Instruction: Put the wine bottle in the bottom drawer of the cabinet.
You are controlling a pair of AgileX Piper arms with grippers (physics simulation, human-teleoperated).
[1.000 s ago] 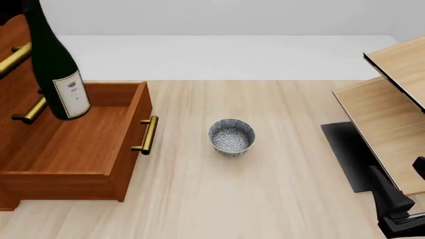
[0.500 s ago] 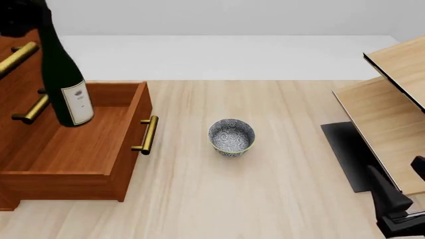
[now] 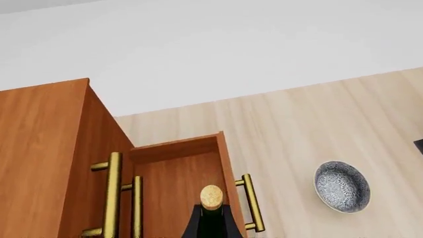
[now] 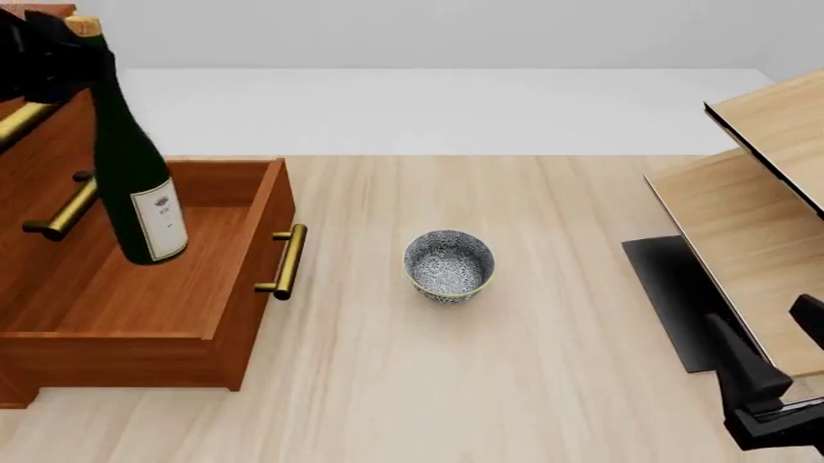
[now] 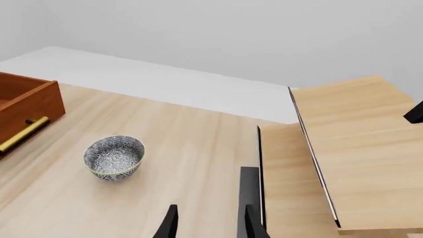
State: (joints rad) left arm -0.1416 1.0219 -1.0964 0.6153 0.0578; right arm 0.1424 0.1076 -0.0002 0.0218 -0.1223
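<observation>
1. Table (image 4: 515,386): light wood, fills most of the front view.
2. Cabinet (image 4: 26,193): reddish-brown, left edge of front view, brass bar handles on the upper fronts.
3. Shelf unit (image 4: 759,251): pale wood, right side of front view, on a dark base.
4. Bottom drawer (image 4: 154,289): pulled open, lower left of front view, brass handle (image 4: 286,262) on its front facing the bowl. Interior floor bare apart from the bottle.
5. Wine bottle (image 4: 129,164): inside the open drawer's outline, upper left of front view, leaning slightly, cork at top. Can't tell if its base touches the drawer floor.
6. Left gripper (image 4: 45,53): dark mass at the bottle neck, top left corner. Looks clamped on the neck, but fingers aren't resolvable, so can't tell for sure.
7. Right gripper (image 5: 206,220): bottom centre of right wrist view, fingers apart, holding nothing, over bare table.
8. Bowl (image 4: 449,265): blue-white patterned, centre of front view, well apart from the drawer.
</observation>
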